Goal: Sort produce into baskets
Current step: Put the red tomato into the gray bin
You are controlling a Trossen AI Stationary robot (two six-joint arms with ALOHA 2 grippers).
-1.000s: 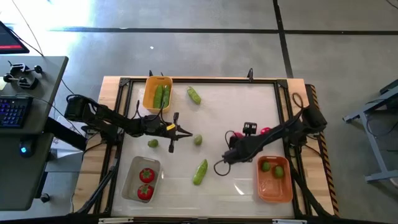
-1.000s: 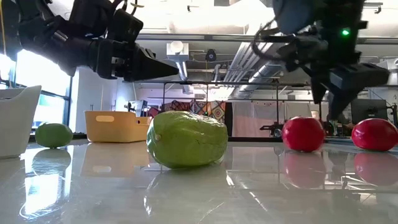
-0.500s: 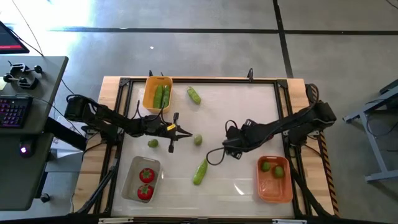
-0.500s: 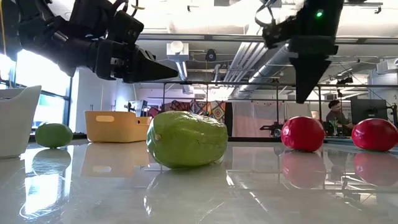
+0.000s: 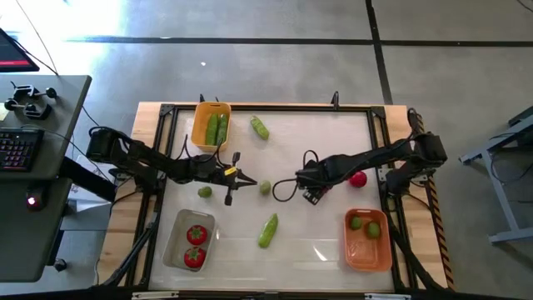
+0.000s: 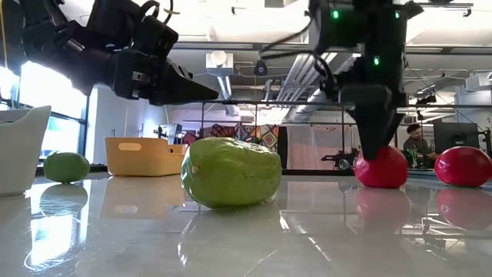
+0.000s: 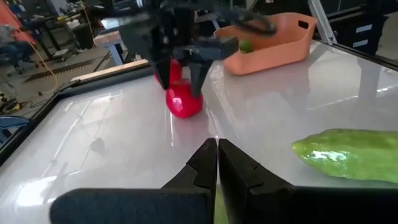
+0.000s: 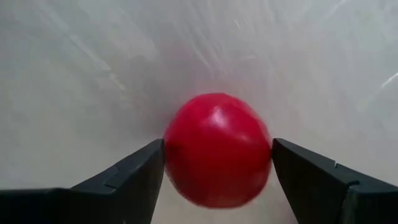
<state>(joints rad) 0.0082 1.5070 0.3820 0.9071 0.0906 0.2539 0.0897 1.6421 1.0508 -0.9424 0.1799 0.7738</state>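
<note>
Glossy white table [image 5: 316, 142], right end effector [image 8: 217, 163] astride tomato [image 8: 217, 149], workshop bkgd.

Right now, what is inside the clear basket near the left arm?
Inside the clear basket lie two red tomatoes, one beside the other. The high view shows nothing else in it; whatever may lie under the tomatoes is covered.

High: overhead, straight down on whole desk [image 5: 333, 142]. Low: desk-level, level across. Wrist views: close, forward. Low and left wrist share two tomatoes [image 6: 382, 167].
</note>
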